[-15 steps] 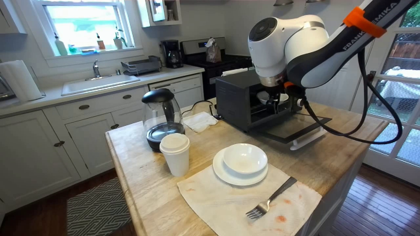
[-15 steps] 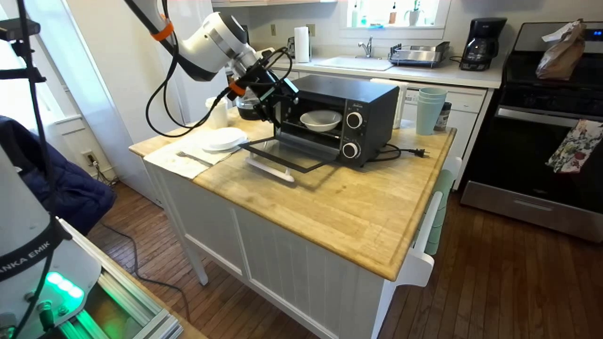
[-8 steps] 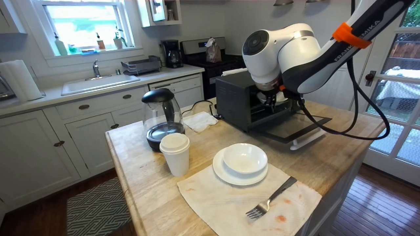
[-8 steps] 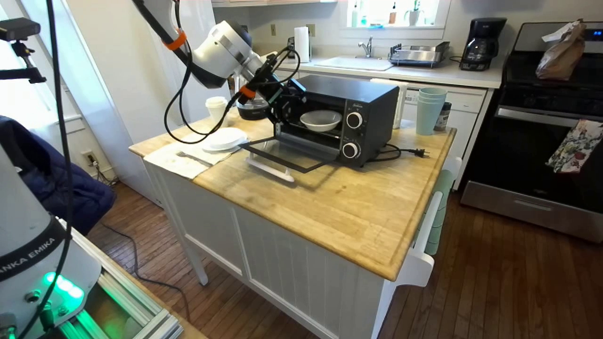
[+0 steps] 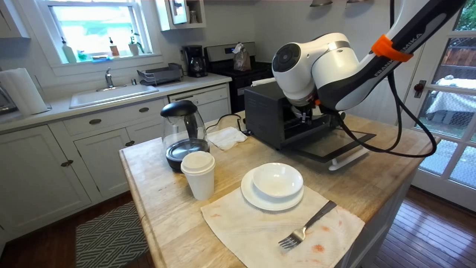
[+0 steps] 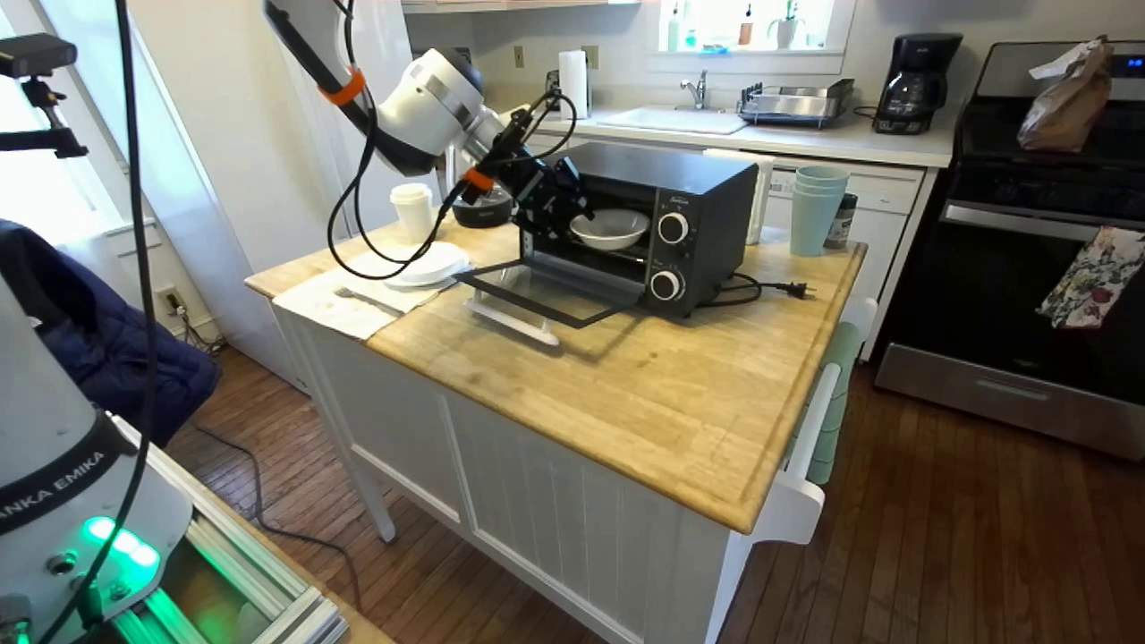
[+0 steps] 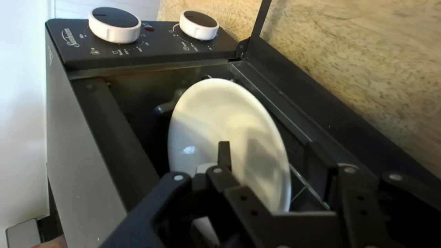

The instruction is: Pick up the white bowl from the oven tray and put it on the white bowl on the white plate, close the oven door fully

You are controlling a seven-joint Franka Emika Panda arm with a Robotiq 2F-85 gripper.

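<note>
A white bowl (image 6: 610, 233) sits on the rack inside the black toaster oven (image 6: 657, 165). The oven door (image 6: 559, 293) hangs open, folded down toward the tabletop. My gripper (image 7: 272, 158) is open at the oven mouth. In the wrist view one finger is over the inside of the bowl (image 7: 217, 106), and the other is outside its rim, with the near rim between them. I cannot tell whether a finger touches it. In an exterior view the gripper (image 5: 305, 118) hides part of that bowl. Another white bowl (image 5: 278, 180) rests on a white plate (image 5: 256, 201).
The plate stands on a stained cloth (image 5: 245, 227) beside a fork (image 5: 306, 227). A white paper cup (image 5: 199, 176) and a glass kettle (image 5: 186, 141) stand nearby. The door's white handle (image 6: 512, 324) juts out. Green cups (image 6: 816, 215) stand behind the oven.
My gripper has moved lower and further into the oven mouth, up to the bowl. The bowl in the oven, the door and the bowl on the plate have not moved.
</note>
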